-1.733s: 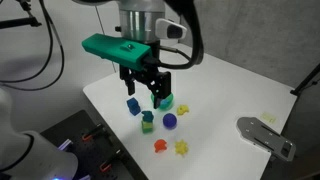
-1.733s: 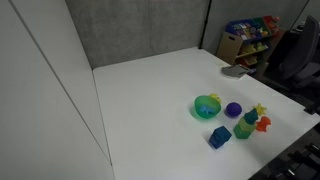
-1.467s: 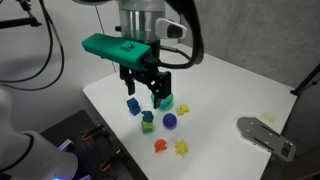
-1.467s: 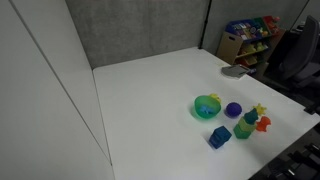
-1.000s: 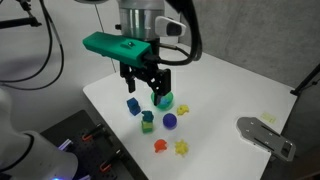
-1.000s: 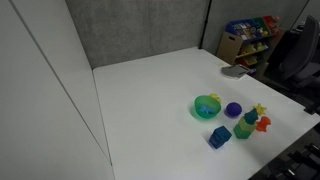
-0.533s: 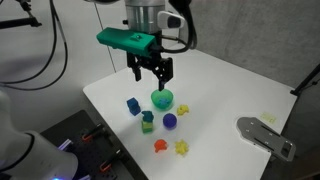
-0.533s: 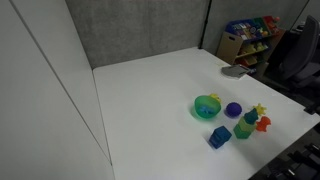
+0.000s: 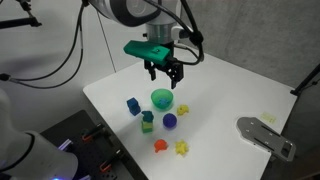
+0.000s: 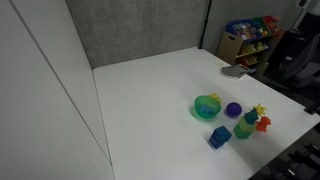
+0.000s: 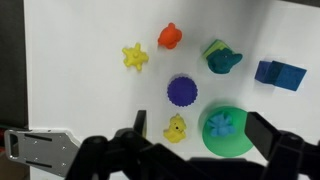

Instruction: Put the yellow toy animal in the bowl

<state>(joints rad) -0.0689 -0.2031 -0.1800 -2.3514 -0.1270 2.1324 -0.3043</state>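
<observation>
Wrist view: yellow toy animal [image 11: 176, 128] below end effector [image 11: 199, 133].

The yellow toy animal [image 11: 176, 128] lies just beside the bowl [image 11: 243, 143], below the purple ball [image 11: 182, 91]
</observation>
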